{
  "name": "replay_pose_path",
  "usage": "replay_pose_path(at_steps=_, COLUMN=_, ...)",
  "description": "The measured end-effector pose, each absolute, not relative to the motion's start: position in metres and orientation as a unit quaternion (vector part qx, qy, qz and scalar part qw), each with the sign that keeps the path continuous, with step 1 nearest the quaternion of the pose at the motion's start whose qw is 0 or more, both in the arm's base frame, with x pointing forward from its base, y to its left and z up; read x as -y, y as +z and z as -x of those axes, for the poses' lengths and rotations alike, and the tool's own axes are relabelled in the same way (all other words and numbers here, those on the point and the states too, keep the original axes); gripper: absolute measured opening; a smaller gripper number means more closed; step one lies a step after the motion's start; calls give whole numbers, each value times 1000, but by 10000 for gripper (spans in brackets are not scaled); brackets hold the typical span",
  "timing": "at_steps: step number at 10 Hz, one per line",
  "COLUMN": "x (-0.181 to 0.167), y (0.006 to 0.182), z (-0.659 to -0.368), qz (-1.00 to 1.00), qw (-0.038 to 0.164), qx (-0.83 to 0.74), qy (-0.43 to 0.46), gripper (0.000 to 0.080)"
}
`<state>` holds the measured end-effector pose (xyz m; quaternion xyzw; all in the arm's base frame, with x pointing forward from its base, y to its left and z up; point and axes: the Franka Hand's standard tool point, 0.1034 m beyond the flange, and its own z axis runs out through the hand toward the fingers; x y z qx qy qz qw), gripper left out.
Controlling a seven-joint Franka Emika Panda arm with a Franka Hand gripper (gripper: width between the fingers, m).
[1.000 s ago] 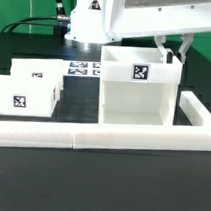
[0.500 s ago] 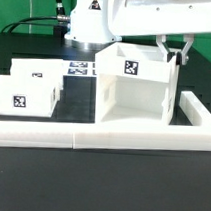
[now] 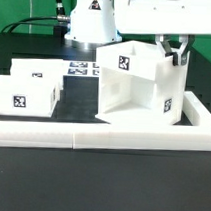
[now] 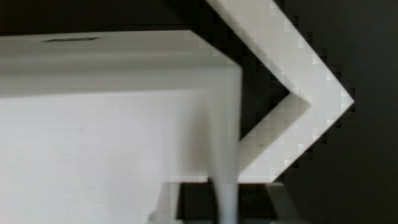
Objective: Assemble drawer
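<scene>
The tall white drawer housing stands inside the border wall at the exterior view's right, turned at an angle, with its open front facing the camera and a tag on its upper face. My gripper is at its top back corner, shut on its thin side wall. In the wrist view the wall runs between my two dark fingers, and my gripper clamps it. Two smaller white trays with tags sit at the exterior view's left.
The long low white border wall runs along the front and up the right side; its corner shows in the wrist view. The marker board lies flat behind the trays. The robot base stands at the back.
The housing has turned in my grip: its tagged face has swung toward the exterior view's left and a second side has come into view. The trays have not moved.
</scene>
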<state>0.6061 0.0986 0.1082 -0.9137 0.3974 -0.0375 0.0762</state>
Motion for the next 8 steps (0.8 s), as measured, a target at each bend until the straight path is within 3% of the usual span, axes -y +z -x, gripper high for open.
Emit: replay_pose_path(at_steps=8, x=-107, y=107, z=-605, qz=794, qw=98, qx=-600, qy=-8, gripper=44)
